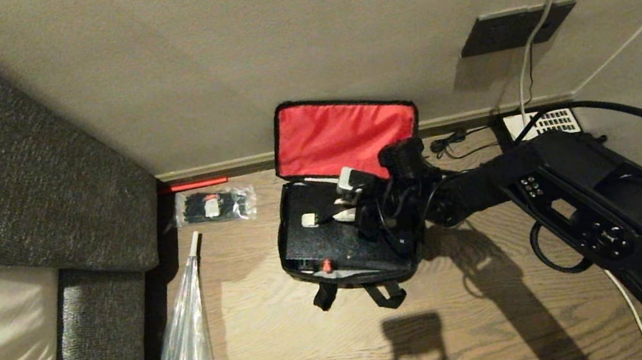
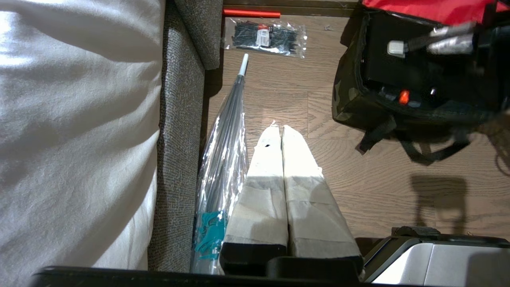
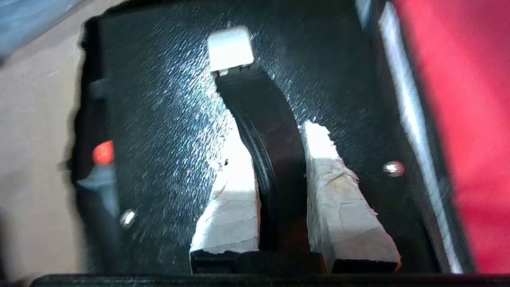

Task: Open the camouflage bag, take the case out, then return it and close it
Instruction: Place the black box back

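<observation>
Right gripper (image 3: 279, 135) is clamping the case's black strap handle (image 3: 261, 115) — the case (image 1: 330, 237) is lying inside the open camouflage bag (image 2: 350, 99). Risk — the narrow strap slipping through, dropping the case. Left gripper (image 2: 281, 131), closed, is idling beside the bag.

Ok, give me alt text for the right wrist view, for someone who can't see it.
The right gripper, its fingers wrapped in white tape, is shut on a black strap handle ending in a white tab, over the speckled black case inside the camouflage bag. The bag's red lid lining stands open alongside.
</observation>
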Motion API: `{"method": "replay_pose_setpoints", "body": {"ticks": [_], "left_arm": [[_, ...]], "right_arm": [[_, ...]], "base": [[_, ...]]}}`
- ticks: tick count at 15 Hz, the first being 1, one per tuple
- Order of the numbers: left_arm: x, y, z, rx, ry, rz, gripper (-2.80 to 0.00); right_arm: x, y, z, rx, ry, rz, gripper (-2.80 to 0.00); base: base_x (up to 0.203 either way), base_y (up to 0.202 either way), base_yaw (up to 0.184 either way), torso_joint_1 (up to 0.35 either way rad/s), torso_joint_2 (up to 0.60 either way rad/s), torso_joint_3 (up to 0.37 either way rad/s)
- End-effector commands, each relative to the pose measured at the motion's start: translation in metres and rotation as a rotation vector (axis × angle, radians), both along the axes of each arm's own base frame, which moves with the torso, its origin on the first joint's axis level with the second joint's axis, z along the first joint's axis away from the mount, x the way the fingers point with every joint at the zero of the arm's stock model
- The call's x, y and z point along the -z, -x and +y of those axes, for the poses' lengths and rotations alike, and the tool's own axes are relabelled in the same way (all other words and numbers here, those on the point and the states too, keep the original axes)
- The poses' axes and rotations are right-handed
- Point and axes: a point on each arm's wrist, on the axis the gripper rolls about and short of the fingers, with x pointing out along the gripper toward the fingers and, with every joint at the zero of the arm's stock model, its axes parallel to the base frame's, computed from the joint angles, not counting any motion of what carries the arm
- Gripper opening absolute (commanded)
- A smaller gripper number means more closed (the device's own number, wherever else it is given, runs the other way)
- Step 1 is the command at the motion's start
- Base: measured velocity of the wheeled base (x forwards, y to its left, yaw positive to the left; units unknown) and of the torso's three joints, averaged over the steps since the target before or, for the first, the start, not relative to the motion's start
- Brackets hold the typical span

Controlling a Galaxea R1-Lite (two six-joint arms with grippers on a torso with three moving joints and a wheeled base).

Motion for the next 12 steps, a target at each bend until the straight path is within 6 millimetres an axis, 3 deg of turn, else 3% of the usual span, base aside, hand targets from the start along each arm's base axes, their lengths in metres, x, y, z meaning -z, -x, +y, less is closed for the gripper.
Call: {"method": "replay_pose_setpoints", "body": {"ticks": [1,4,5,10,12], "left_arm": [[0.001,0.000,0.000,-0.001,0.002,0.006,-2.80],[0.001,-0.001,0.000,-0.002,0.002,0.007,-2.80],[0.001,-0.001,0.000,-0.001,0.002,0.007,-2.80],[0.001,-0.001,0.000,-0.002,0.002,0.016,-2.80],[0.001,-0.001,0.000,-0.002,0.002,0.016,-2.80]], "right_arm": [[0.005,-0.003,0.002,-0.035,0.001,-0.043,-2.80],[0.016,-0.002,-0.004,-0.035,0.023,0.009,-2.80],[0.019,-0.004,-0.004,-0.033,0.027,0.018,0.00],[0.019,0.004,-0.009,-0.004,0.039,0.052,0.00],[-0.004,0.014,-0.015,0.033,0.003,0.076,0.00]], "base": [[0.000,0.000,0.000,0.000,0.00,0.000],[0.000,0.000,0.000,0.000,0.00,0.000],[0.000,0.000,0.000,0.000,0.00,0.000],[0.000,0.000,0.000,0.000,0.00,0.000],[0.000,0.000,0.000,0.000,0.00,0.000]]}}
